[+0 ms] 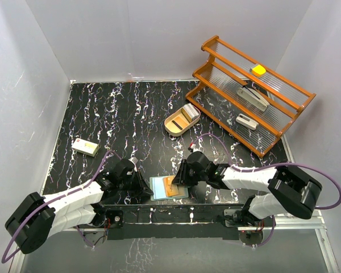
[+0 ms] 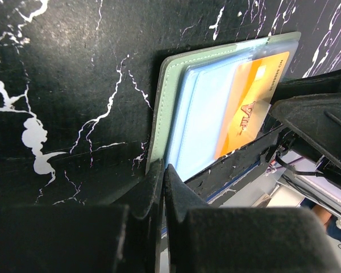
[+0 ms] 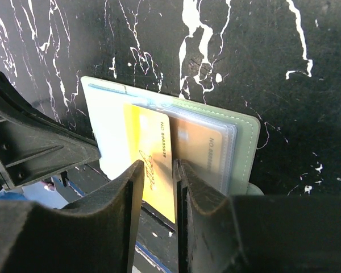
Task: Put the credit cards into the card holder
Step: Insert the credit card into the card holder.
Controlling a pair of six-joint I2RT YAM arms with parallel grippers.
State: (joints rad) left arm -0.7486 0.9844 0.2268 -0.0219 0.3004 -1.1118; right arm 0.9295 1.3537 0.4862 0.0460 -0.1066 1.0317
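Right fingers (image 3: 119,205) part open by yellow card (image 3: 156,153), left fingers (image 2: 182,205) pinching card holder (image 2: 165,108); tan card (image 3: 202,151) pocketed, right-wrist view.

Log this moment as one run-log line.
left gripper: shut on card holder edge | right gripper: part open by yellow card, at pocket mouth | tan card: already pocketed

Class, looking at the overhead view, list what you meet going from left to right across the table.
The small white box, then the left gripper, then the card holder, then the wooden rack.
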